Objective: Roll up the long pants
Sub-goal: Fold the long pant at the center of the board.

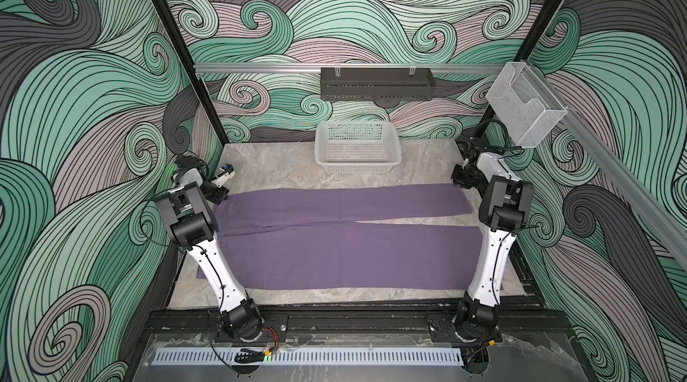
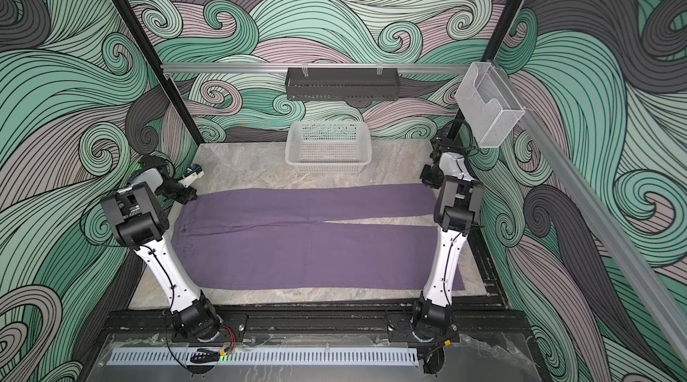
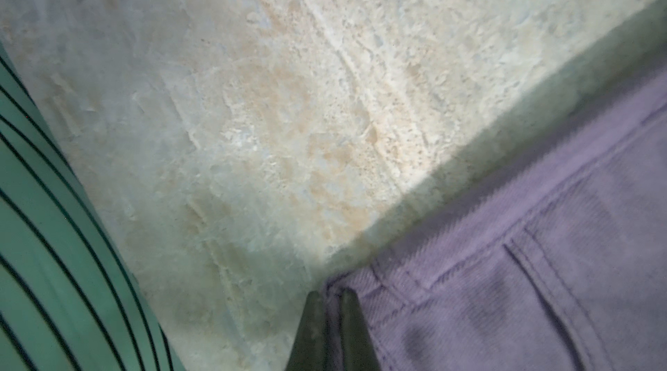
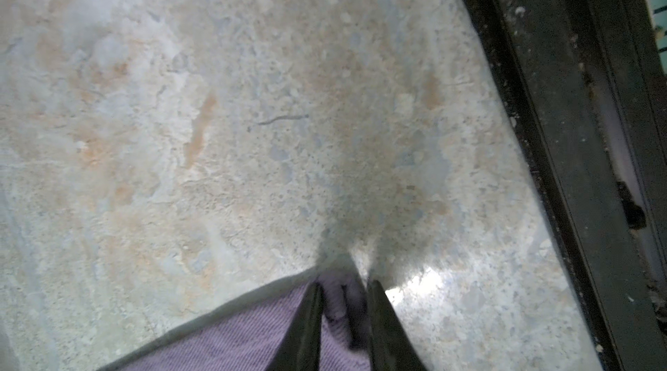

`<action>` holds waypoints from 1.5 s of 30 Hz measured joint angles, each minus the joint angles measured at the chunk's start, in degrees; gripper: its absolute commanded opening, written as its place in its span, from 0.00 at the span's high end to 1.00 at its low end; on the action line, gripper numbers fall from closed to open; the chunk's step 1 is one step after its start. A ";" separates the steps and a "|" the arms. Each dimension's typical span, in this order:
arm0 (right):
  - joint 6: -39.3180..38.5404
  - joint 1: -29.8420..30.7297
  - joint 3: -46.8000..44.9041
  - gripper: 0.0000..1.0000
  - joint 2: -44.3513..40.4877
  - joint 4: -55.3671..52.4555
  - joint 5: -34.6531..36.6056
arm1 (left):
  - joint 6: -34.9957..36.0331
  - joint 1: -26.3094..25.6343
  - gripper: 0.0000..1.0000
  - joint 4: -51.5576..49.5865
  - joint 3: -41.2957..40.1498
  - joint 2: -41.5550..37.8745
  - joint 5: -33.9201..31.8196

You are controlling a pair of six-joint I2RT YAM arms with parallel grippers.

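The long pants (image 1: 334, 246) (image 2: 297, 250) lie flat across the marble table, dusty purple, waist at the left and both legs running right. My left gripper (image 1: 219, 196) sits at the waist's far corner. In the left wrist view it (image 3: 332, 293) is shut on the waistband corner (image 3: 397, 289). My right gripper (image 1: 459, 181) is at the far leg's hem corner. In the right wrist view it (image 4: 344, 284) has a bunched fold of the hem (image 4: 339, 300) between its jaws.
A white slotted basket (image 1: 357, 166) stands at the back middle of the table. A black shelf (image 1: 375, 83) hangs on the rear rail and a wire bin (image 1: 524, 109) on the right rail. A black frame rail (image 4: 577, 134) runs just beside the right gripper.
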 measured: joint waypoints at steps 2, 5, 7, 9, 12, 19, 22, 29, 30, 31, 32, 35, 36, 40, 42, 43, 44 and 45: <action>-0.44 0.00 0.17 0.94 0.15 -0.04 -0.52 | 0.00 0.00 1.00 0.00 0.00 0.00 0.00; -0.66 0.04 1.11 1.00 0.63 -0.26 -1.22 | -0.02 0.00 1.00 -0.02 0.00 0.00 0.02; -0.85 0.04 1.29 1.00 0.81 -0.28 -1.55 | -0.04 0.00 1.00 -0.02 0.00 0.00 0.02; -0.98 0.04 1.29 1.00 0.81 -0.26 -1.66 | -0.09 0.00 1.00 -0.07 0.04 0.00 0.07; -1.33 0.04 1.11 1.00 0.52 -0.26 -1.60 | -0.44 0.02 1.00 -0.66 0.33 0.00 0.17; -2.27 0.37 -2.47 1.00 -5.46 -1.46 -1.25 | -1.77 0.02 1.00 -6.64 1.88 0.00 1.42; -2.69 0.63 -4.07 1.00 -11.85 -1.97 -1.29 | -2.03 0.09 1.00 -9.01 2.01 -0.76 2.23; -3.76 1.62 -6.29 1.00 -27.06 -1.95 -1.81 | -2.16 0.17 1.00 -13.00 2.91 -8.76 4.48; -3.93 1.68 -6.62 1.00 -28.48 -1.95 -1.81 | -2.23 0.17 1.00 -13.09 3.08 -10.38 4.79; -4.04 1.77 -7.06 1.00 -29.51 -1.92 -1.81 | -2.27 0.17 1.00 -13.20 3.26 -11.56 5.03; -4.15 1.81 -7.63 1.00 -30.53 -1.95 -1.75 | -2.34 0.17 1.00 -13.27 3.54 -12.76 5.33; -4.59 1.81 -9.46 1.00 -32.44 -2.14 -1.66 | -2.56 0.22 1.00 -13.31 4.48 -15.89 6.10; -4.85 1.81 -10.10 1.00 -32.87 -2.25 -1.49 | -2.62 0.42 1.00 -13.35 4.87 -16.76 6.38; -5.79 1.97 -12.83 1.00 -34.45 -2.67 -0.50 | -2.64 1.90 1.00 -13.55 5.40 -19.65 7.63; -6.05 2.21 -15.23 1.00 -36.57 -3.06 0.00 | -2.34 3.23 1.00 -13.75 5.44 -21.16 8.48; -6.19 2.32 -16.37 1.00 -37.77 -3.15 0.22 | -2.08 3.98 1.00 -14.01 5.44 -21.88 8.76; -6.36 2.51 -17.70 1.00 -39.36 -3.19 0.52 | -1.75 4.72 1.00 -14.25 5.35 -22.64 9.01; -6.54 2.84 -19.26 1.00 -41.29 -3.17 0.92 | -1.44 5.46 1.00 -14.25 4.94 -23.65 9.35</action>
